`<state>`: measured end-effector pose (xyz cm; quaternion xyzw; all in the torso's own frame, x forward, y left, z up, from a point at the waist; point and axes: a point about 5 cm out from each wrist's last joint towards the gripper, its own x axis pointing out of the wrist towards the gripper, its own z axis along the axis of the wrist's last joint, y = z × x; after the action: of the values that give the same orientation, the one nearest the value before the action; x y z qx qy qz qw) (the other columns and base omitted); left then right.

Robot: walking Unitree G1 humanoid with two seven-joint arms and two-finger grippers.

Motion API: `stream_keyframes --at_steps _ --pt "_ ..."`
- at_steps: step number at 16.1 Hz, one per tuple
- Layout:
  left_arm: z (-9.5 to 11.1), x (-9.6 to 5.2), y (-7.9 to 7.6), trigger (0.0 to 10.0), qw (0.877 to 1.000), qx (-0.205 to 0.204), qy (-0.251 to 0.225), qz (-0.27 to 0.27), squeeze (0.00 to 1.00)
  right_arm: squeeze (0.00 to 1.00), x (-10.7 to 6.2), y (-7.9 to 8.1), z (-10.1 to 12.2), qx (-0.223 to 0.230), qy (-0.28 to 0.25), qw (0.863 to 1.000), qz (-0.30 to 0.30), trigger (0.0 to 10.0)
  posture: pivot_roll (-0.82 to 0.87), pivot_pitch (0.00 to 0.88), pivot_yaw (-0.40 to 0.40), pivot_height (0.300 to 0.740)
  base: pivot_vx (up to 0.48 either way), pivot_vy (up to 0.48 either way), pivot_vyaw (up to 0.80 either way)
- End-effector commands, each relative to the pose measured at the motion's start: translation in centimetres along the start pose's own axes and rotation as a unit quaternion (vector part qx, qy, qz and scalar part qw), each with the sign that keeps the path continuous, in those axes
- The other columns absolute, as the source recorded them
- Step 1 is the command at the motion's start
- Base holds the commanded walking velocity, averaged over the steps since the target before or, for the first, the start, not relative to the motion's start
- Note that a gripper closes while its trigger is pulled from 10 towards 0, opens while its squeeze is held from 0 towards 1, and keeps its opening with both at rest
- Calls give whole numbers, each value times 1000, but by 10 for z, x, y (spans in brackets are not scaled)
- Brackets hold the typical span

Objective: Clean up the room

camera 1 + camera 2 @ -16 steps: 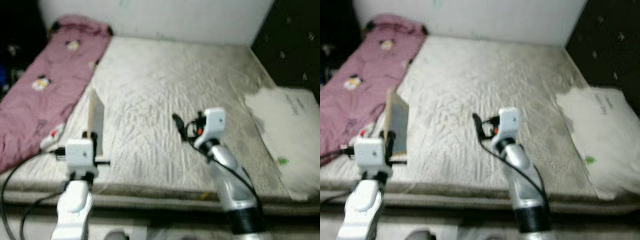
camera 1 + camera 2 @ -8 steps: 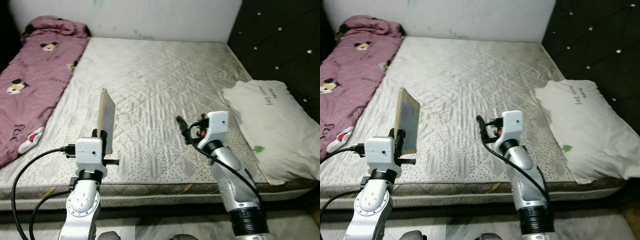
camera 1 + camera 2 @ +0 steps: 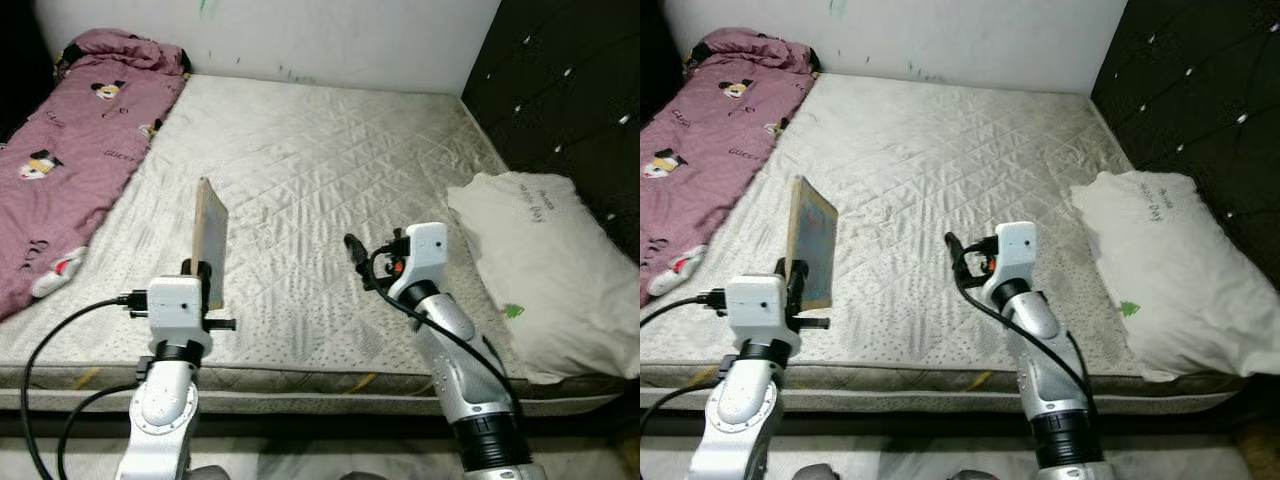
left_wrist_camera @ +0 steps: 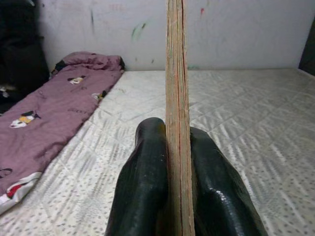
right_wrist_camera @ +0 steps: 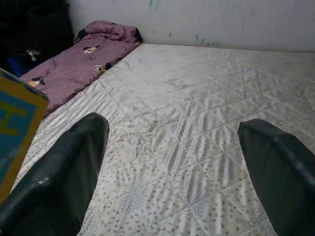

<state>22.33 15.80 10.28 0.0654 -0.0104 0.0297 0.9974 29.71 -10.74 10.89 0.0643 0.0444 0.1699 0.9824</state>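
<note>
while the left gripper stands clamped on a thin book, the book rises upright on edge from between the two black fingers, its spine-side edge pinched low and most of its length standing free above the jaws. cover looks yellow and blue in the right wrist view; title unreadable. grip sits near the bottom edge only, so the book is likely to lever or slip if the arm swings fast.

right gripper hovers over the bare quilted mattress with its fingers spread wide and nothing between them. the book stands well off to one side of those open jaws, not within their reach.

beyond the left jaws: pink cartoon-print blanket lying along the left side of the mattress. off to the outer side of the right jaws: white pillow against the dark tufted headboard.

judgement: step in hand is carrying the book off the bed to wherever it belongs; no shelf or table is seen, so the destination is unknown. to do it well: keep the wrist level so the book stays vertical over the jaws, move slowly, avoid brushing the top edge on anything. the free right gripper could steady the upper edge if the book starts to tip. set down flat before letting go.
</note>
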Motion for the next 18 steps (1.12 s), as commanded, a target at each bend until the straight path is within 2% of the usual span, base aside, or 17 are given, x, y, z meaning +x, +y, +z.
stream_keyframes --at_steps 1,12,18 --pt "8 3 -3 10000 1000 -6 -18 -3 0 0 -1 -7 2 -6 -1 1000 -9 10000 8 0 -65 740 0 -330 0" --pt "8 5 -5 10000 1000 -8 -21 -6 0 0 0 -8 2 -7 0 1000 -9 10000 4 0 -67 740 0 -334 0" --pt "10 5 -5 10000 999 -22 -30 -6 0 0 0 -8 3 -7 -2 1000 -5 10000 3 0 -72 740 0 0 0"
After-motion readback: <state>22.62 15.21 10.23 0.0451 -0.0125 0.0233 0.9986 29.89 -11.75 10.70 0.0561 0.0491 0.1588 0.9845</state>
